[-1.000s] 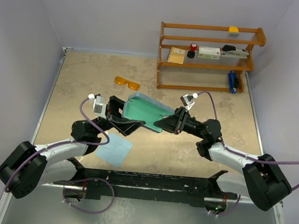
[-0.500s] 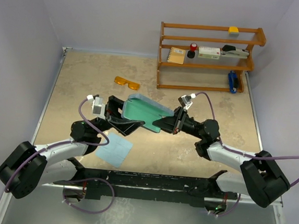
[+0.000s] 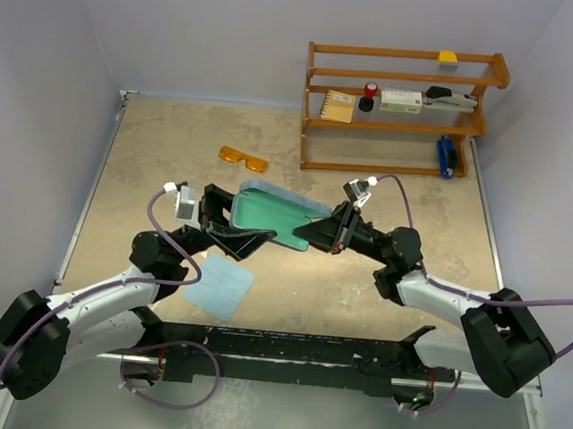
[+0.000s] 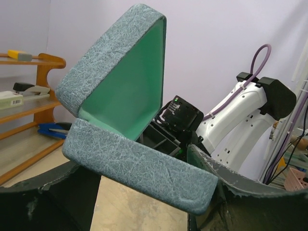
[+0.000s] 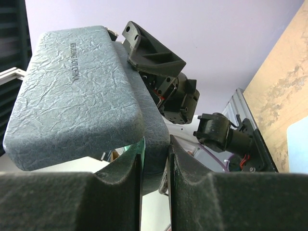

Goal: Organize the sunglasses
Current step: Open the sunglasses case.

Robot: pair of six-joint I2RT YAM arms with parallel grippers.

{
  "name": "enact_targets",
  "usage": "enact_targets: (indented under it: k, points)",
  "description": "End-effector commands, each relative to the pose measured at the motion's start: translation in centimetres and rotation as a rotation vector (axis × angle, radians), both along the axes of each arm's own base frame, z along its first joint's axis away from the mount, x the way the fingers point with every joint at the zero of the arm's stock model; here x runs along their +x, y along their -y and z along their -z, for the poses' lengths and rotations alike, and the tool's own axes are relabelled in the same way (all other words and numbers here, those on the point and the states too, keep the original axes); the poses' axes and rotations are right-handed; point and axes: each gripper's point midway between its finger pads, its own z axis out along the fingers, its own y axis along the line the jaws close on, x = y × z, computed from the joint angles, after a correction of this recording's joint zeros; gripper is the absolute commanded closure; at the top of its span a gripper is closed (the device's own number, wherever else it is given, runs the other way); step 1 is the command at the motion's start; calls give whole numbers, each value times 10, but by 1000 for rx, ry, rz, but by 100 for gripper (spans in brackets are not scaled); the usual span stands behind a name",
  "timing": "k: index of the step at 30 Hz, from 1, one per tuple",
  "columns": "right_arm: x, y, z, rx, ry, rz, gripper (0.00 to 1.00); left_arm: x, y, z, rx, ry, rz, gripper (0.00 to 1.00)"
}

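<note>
Two end effectors share the open glasses case (image 3: 278,217), held between them at mid-worktop (image 3: 160,163). The left end effector (image 3: 227,232) pinches the base half across its width; the right end effector (image 3: 322,236) pinches the case's wall.

The sunglasses (image 3: 244,158) lie flat on the worktop, well apart from the case, toward the far edge and near the left post of the wooden rack (image 3: 401,112).
- Bearing: straight out from the left end effector, out and leftward from the right. The left arm is nearer.
- Long axis: roughly along the far edge, with the right end tipped slightly nearer.
- Lens fronts: possibly facing away from the arms, but too small to confirm.
</note>
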Motion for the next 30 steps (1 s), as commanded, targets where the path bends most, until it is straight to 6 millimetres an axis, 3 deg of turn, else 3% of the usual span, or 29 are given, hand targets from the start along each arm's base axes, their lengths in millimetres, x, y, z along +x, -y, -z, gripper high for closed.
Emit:
enact_targets:
  k: [1,10,11,16,30]
  points:
    - [-14,6,-42,101,192,-15,100,31,-11,8,0,-60,-154,50]
    - [-19,7,-47,120,200,-40,100,46,-14,19,23,-93,-197,48]
    - [-19,7,-47,120,199,-41,100,51,-16,21,22,-115,-218,38]
    - [-17,6,-43,111,194,-38,100,65,-25,29,16,-168,-277,19]
    - [-3,14,-32,91,179,6,100,55,-33,27,-11,-132,-260,19]
